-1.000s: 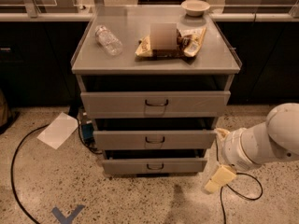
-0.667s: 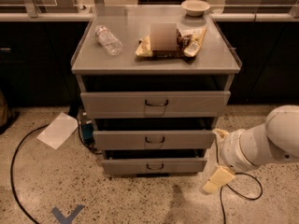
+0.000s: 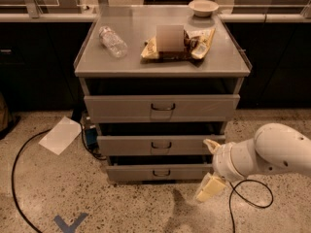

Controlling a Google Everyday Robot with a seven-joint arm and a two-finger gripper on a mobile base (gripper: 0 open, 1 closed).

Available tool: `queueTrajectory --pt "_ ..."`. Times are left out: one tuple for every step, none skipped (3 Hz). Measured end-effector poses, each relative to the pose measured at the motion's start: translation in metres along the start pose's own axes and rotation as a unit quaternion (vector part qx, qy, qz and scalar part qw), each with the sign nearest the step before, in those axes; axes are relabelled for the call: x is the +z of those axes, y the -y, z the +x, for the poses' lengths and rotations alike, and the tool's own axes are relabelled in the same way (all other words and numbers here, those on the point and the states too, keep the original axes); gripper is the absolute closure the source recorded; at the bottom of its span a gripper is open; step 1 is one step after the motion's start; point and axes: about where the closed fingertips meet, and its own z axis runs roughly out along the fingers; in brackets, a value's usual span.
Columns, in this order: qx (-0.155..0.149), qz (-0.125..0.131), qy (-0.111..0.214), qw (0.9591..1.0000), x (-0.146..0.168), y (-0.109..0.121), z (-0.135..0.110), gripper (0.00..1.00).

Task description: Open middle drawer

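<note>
— Where is the gripper (image 3: pixel 211 166) now?

— Low at the cabinet's right front corner, on the end of the white arm (image 3: pixel 277 152) that comes in from the right. A second ago it was slightly farther right; it has slid a little toward the drawers.

— Open or closed?

— Spread wide, with nothing in it. The upper finger (image 3: pixel 211 145) now overlaps the right end of the middle drawer (image 3: pixel 126 145), where before it was just off that end. I cannot tell whether it touches the front. The lower finger (image 3: pixel 210 188) hangs over the floor, below and just past the right end of the bottom drawer (image 3: pixel 136 173).

— And the middle drawer itself?

— It stretches leftward from the upper finger, and its handle (image 3: pixel 161 144) is well to the gripper's left, untouched. The front sits where it sat before, with the same dark gap above it.

— Anything else changed?

— No. The top drawer (image 3: pixel 121 108) is above and left of the gripper, unmoved. Higher still, on the cabinet top (image 3: pixel 121 64), the bag (image 3: pixel 200 37), the bottle (image 3: pixel 112 41) farther left and the bowl (image 3: pixel 203 7) at the back all lie as they did. The paper (image 3: pixel 60 135) is on the floor far to the gripper's left, in the same spot.
</note>
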Motion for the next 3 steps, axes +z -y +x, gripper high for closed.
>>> queueTrajectory --pt "-0.014 -0.003 0.011 0.9998 0.040 0.012 0.004 0.00" --pt "-0.005 -0.010 0.034 0.9994 0.106 0.053 0.026 0.00" --pt "-0.005 -0.010 0.034 0.9994 0.106 0.053 0.026 0.00"
